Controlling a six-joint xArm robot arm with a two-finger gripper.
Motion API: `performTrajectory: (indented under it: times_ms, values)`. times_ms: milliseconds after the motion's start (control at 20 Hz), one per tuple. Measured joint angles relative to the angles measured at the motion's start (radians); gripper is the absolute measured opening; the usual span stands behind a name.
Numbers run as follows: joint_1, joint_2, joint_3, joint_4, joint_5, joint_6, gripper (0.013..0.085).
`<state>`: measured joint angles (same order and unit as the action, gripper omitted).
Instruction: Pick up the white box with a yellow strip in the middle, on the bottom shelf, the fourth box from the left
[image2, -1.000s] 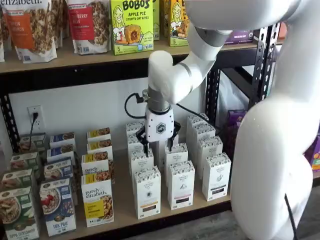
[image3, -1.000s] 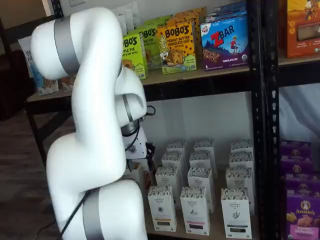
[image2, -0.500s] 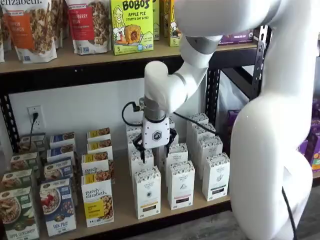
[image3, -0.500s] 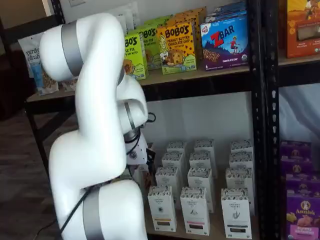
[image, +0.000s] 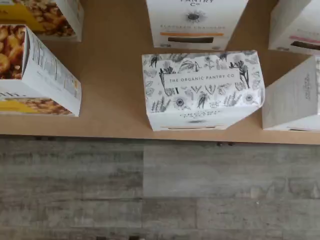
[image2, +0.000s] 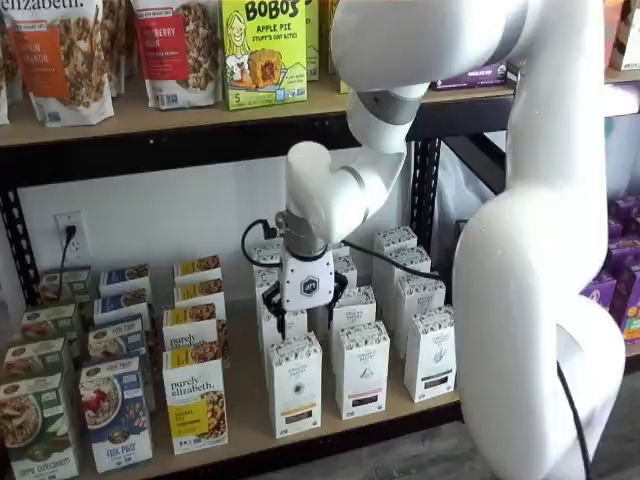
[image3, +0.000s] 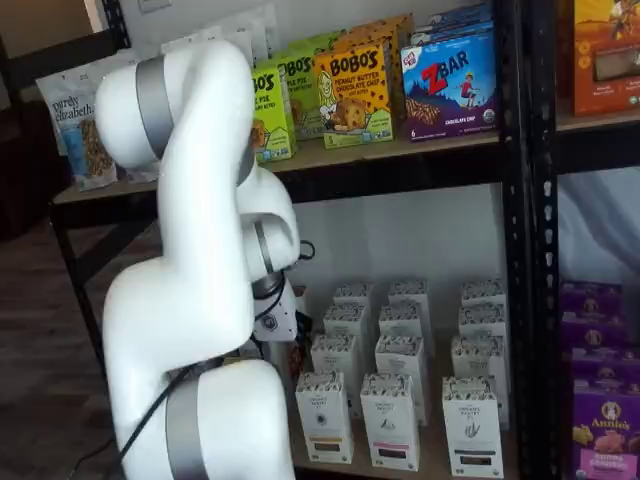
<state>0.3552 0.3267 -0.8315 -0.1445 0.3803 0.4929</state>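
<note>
The white box (image2: 295, 385) stands upright at the front of its column on the bottom shelf (image2: 250, 425), with identical white cartons behind it and in the columns beside it; its yellowish-tan strip shows low on its front face. In the wrist view the same white box (image: 200, 87) appears from above, its speckled top panel facing the camera and its front edge near the lip of the bottom shelf (image: 115, 100). The hand (image2: 303, 312) hangs above the white box, clear of its top; its black fingers stand apart, with nothing between them. Risk assessment: the neighbouring carton with a dark strip (image2: 362, 368) stands just beside the target, so a sideways error on descent could drive a finger onto its top or topple it. The hand appears set over the front carton rather than the rear one; descending from this position would likely grasp the right box. The tall, narrow target stands near the shelf edge, so a forward push from one finger could tip it off onto the floor (image: 160, 190).
</note>
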Motion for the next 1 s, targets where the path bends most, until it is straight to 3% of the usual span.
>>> performTrajectory:
  times_ms: [450, 1000]
  values:
    - [-0.017, 0.109, -0.066, 0.027, -0.054, -0.040, 0.0850]
    - [-0.013, 0.266, -0.196, 0.103, -0.090, -0.110, 0.0850]
